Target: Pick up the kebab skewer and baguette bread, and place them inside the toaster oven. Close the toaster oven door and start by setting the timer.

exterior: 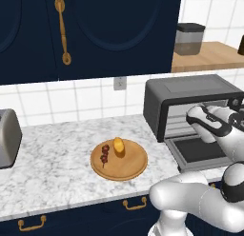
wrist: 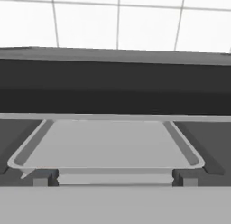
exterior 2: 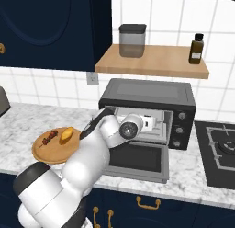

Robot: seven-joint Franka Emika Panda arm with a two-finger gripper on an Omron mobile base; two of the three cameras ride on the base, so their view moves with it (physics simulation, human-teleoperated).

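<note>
**Food on plate, gripper at open oven**

The kebab skewer (exterior: 105, 154) and baguette bread (exterior: 118, 145) lie side by side on the wooden plate (exterior: 125, 169), left of the toaster oven (exterior 2: 151, 96). Its door (exterior 2: 137, 159) lies dropped open; the gripper (wrist: 115, 177), spread wide and empty, faces the cavity

1 skewer (exterior: 104, 154), 1 baguette (exterior: 118, 145), 1 plate (exterior: 127, 169), 1 toaster oven (exterior 2: 151, 95).

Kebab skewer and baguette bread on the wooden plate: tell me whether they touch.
Apart. In the left base view the kebab skewer lies left of the baguette bread, with a strip of bare wooden plate between them.
</note>
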